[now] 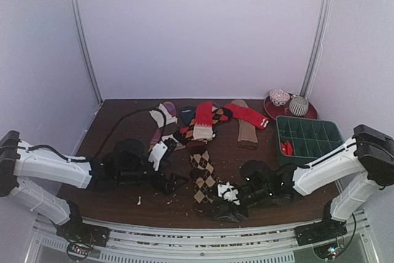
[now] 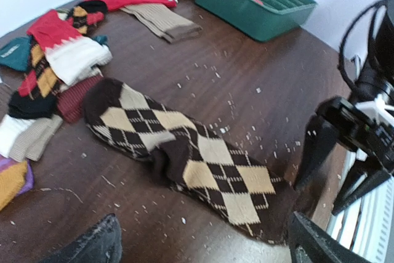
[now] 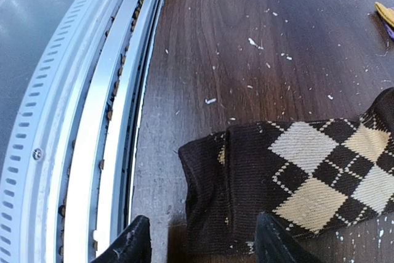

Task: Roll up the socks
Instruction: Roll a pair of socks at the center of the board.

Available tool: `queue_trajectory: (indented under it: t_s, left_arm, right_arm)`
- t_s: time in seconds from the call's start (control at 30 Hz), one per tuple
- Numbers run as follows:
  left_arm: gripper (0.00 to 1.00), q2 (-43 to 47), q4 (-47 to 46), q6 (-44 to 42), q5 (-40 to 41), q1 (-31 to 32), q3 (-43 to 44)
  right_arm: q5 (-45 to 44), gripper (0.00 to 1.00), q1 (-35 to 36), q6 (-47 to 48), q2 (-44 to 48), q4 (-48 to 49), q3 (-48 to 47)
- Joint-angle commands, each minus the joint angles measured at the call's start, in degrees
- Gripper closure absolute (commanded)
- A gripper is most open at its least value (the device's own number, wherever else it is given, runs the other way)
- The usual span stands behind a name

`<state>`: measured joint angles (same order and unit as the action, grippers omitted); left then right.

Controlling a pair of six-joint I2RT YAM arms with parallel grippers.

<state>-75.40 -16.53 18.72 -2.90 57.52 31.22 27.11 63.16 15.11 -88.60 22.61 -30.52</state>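
A: How far along is the rolling?

B: By my judgement it isn't started. Your dark brown argyle cloth sock with tan diamonds (image 1: 202, 180) lies flat on the dark wooden counter (image 1: 277, 152), between the arms. The plain red cloth sock with the striped cuff (image 1: 247, 114) sits at the back, well apart.

A: Grippers?

B: Your left gripper (image 1: 171, 182) gapes beside the argyle, empty. Your right gripper (image 3: 203, 241) stands open astride its cuff. Both wrist views show the cuff unpinched. From above, the gripper covers it.
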Motion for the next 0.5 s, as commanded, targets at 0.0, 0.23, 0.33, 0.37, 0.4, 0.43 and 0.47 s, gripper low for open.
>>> queue_trajectory:
  t_s: [0.0, 0.23, 0.33, 0.37, 0.4, 0.43, 0.47]
  left_arm:
    - [0.08, -1.1, -6.4, -1.0, -3.3, 1.1, -3.0]
    - [0.10, -1.1, -10.2, 0.5, -6.3, 2.6, -6.0]
    - [0.10, -1.8, -10.3, 0.0, -7.2, 3.7, -5.7]
    - [0.10, -2.2, -10.6, -0.3, -7.5, 4.0, -5.8]
    - [0.10, -2.6, -11.2, -0.5, -7.8, 4.4, -5.9]
    - [0.10, -3.1, -11.9, -0.6, -8.0, 4.7, -6.0]
    - [0.10, -3.7, -12.7, -0.8, -8.3, 4.8, -6.3]
  right_arm:
    - [0.2, 0.42, 0.6, 2.9, -4.0, 0.7, -1.3]
    - [-3.3, 0.49, 0.7, 1.3, -8.6, 5.6, -1.3]
    - [-3.8, 0.66, 0.6, -0.2, -10.1, 3.6, -2.4]
    - [-3.8, 0.72, 0.6, -0.9, -10.2, 2.8, -2.6]
    - [-4.1, 0.78, 0.6, -1.9, -10.1, 1.9, -2.7]
    - [-4.4, 0.83, 0.6, -3.0, -10.1, 0.6, -3.1]
    - [-4.1, 0.85, 0.5, -4.3, -10.0, -0.5, -3.4]
